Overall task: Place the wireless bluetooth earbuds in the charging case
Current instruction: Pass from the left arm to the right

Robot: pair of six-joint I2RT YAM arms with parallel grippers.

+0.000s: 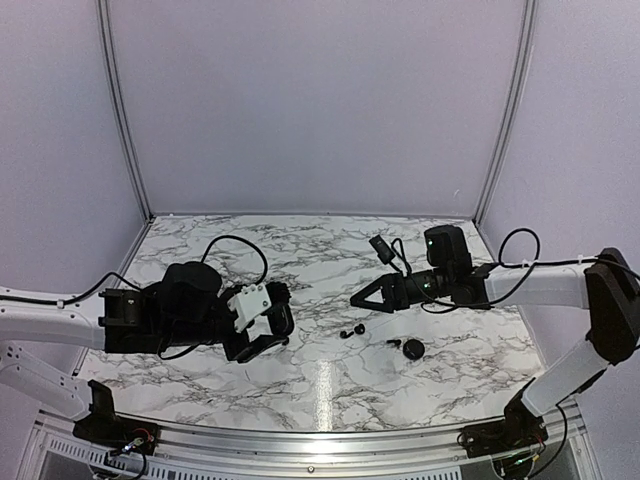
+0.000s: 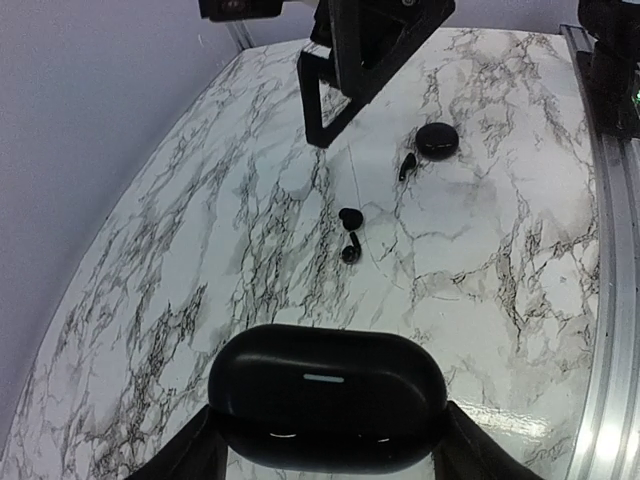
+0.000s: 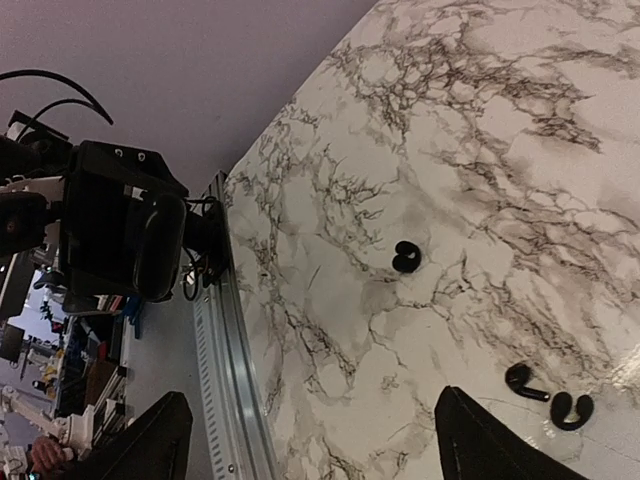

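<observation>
Holding case (image 2: 327,395) in left gripper (image 2: 327,450), a little left of table's (image 2: 200,250) centre. Hovering right gripper (image 3: 320,445) wide, empty, near loose earbuds (image 2: 350,218) mid-table.

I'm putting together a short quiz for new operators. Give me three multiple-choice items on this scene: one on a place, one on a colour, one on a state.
1. Where is the charging case?
A. Between the fingers of the left end effector
B. Inside a drawer
C. On a shelf

2. What colour are the earbuds lying loose on the table?
A. White
B. Black
C. Red

3. What state is the right end effector in?
A. Open, with nothing between its fingers
B. Shut on an earbud
C. Shut on the case

Answers:
1. A, because the left wrist view shows the case clamped between that arm's two fingers.
2. B, because they show as small glossy black shapes against the white marble.
3. A, because the right wrist view shows its fingers spread wide with only bare marble between them.
</observation>
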